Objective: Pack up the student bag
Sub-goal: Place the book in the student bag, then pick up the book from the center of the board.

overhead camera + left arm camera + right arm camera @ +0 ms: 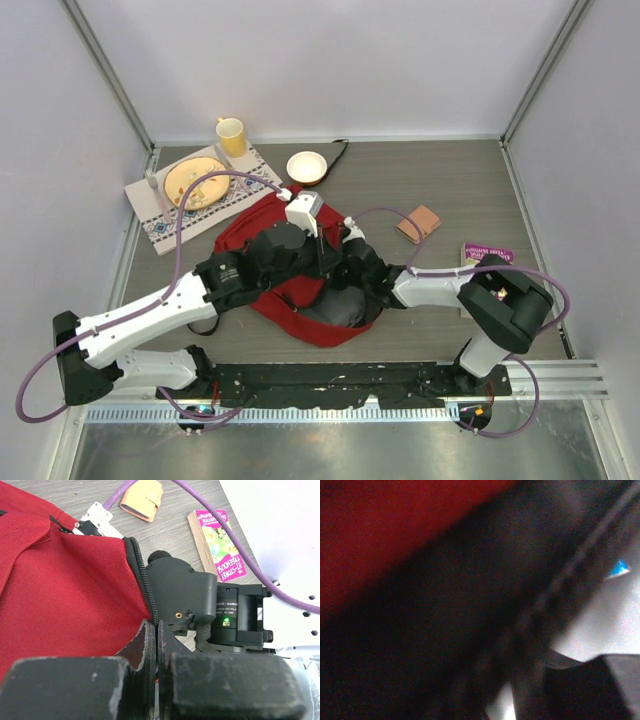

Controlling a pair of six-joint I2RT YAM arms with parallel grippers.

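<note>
1. The student bag (255,230) lies slumped on the table (450,180), dark-red cloth uppermost, with both arms meeting over its middle.
2. Its dark grey lining (340,305) shows at the bag's near right side, where the mouth gapes.
3. The left arm (150,310) reaches across the bag from its near left side.
4. The left gripper (156,632) has its fingers pressed together. The bag's black zipper edge (142,575) runs straight down into the pinch, so it grips the bag's rim.
5. The right arm (430,285) comes in from the bag's right side, and the right gripper (345,255) is sunk among the bag's folds.
6. The right wrist view is a close blur of red cloth and dark lining, but those fingers are spread.
7. A patterned placemat (165,225) lies just beside the bag's far left corner, with a plate (195,182) on it.
8. A yellow mug (231,135) stands beyond the placemat, farther from the bag.
9. A white bowl (307,167) sits just beyond the bag's far edge.
10. A tan wallet (418,224) lies near the bag's right side, apart from it.
11. A pink book (487,252) lies farther right of the bag than the wallet.
</note>
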